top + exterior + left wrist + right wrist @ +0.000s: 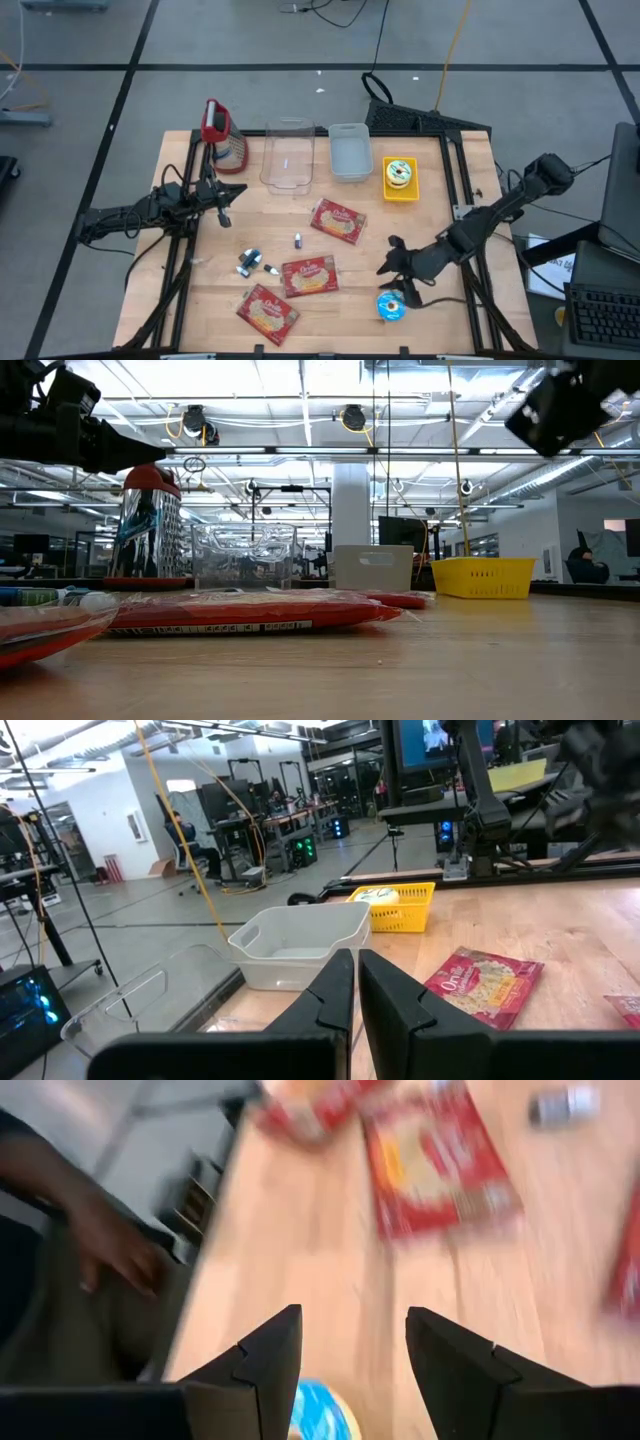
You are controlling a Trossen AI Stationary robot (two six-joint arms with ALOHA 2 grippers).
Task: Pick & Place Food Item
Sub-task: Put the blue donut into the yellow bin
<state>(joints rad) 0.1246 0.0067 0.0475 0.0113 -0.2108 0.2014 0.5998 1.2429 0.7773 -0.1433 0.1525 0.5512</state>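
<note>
While open, right gripper [392, 262] just above blue-lidded food cup [390, 306], apart

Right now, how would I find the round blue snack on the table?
Start at the wooden table's front edge on the right arm's side. Just below the open right gripper lies a small round blue snack pack. The other packets nearby are flat, red and rectangular; this alone is round and blue.

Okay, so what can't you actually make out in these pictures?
- Right wrist view: the red packets are blurred, so print is unreadable.
- Right wrist view: the blue round item is cut off by the edge and sits behind the right hand.
- High view: small items near the table's middle are too small to identify.
- Low view: a packet blocks the table behind it.
</note>
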